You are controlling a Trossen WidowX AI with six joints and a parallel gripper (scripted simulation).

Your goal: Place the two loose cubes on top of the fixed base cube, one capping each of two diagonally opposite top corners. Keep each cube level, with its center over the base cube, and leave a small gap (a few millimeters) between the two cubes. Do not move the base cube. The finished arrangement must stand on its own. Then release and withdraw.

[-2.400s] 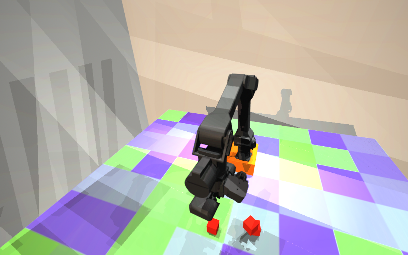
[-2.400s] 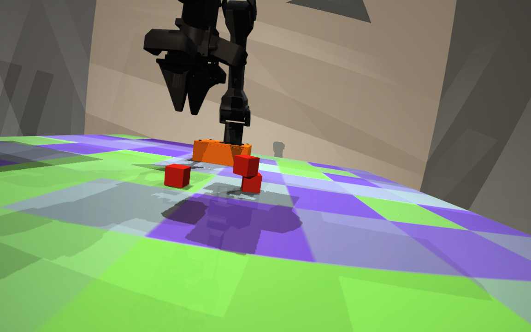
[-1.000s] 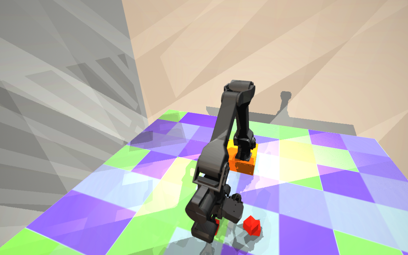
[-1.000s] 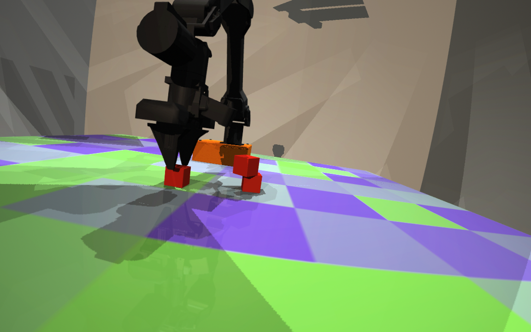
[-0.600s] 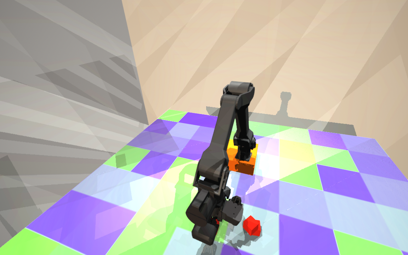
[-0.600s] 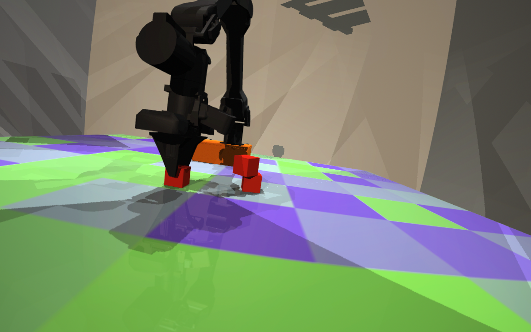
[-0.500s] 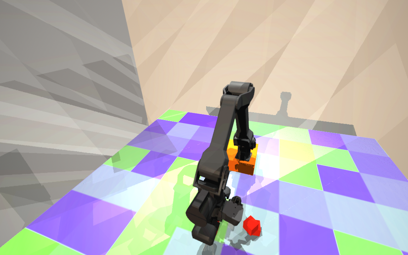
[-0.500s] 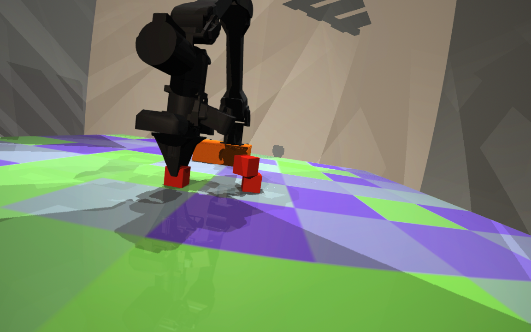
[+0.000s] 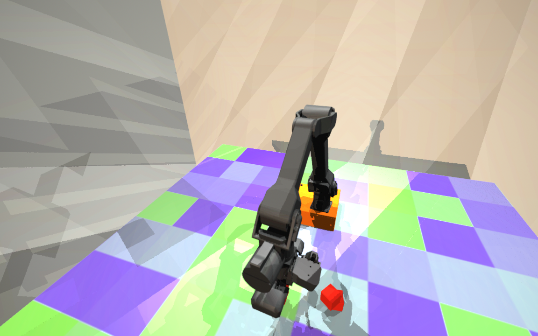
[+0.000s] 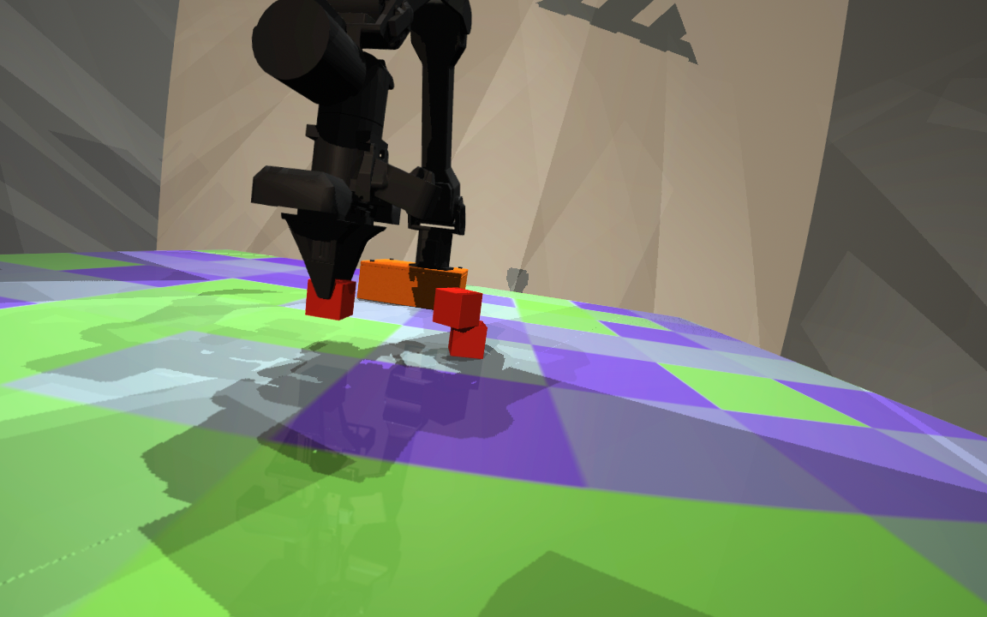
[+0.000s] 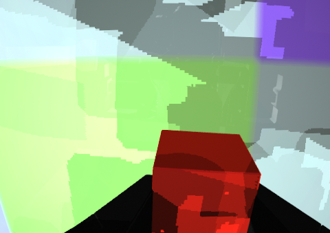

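Note:
The gripper (image 10: 334, 291) (image 11: 205, 183) is shut on a loose red cube (image 10: 337, 305) (image 11: 203, 152) and holds it a little above the tabletop. In the top view the arm hides most of this cube. To its right stands the red base cube (image 10: 467, 343) (image 9: 340, 306). The other loose red cube (image 10: 452, 308) (image 9: 329, 295) rests on top of the base cube, offset toward one corner and looking level. Part of the base cube's top is hidden from view. The wrist view shows neither of these two cubes.
The arm's orange mounting block (image 9: 320, 220) (image 10: 385, 282) stands behind the cubes. The checkered table (image 9: 396, 261) (image 10: 658, 429) carries broad shadows and reflections. The hand's wide housing is close to the left of the two stacked cubes in the top view.

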